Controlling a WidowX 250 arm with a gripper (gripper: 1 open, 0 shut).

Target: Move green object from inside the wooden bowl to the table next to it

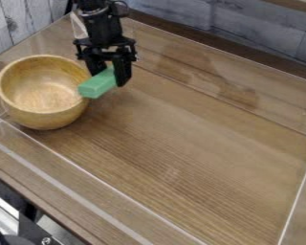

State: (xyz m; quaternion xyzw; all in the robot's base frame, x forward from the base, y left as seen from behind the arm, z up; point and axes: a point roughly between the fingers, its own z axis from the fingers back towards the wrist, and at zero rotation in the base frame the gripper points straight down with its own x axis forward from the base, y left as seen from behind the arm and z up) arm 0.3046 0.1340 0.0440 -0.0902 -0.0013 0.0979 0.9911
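My gripper [107, 73] points straight down and is shut on the green object [97, 86], a small bright-green bar that hangs tilted from its fingers. The block's lower end lies right against the right rim of the wooden bowl [41, 93], outside the hollow; I cannot tell whether they touch. The round tan bowl stands at the left of the table [194, 144] and its pale inside holds nothing.
Clear acrylic walls [142, 206] run round the brown wood-grain tabletop. A grey plank wall stands behind the table. The black arm [96, 19] rises from the gripper toward the top left.
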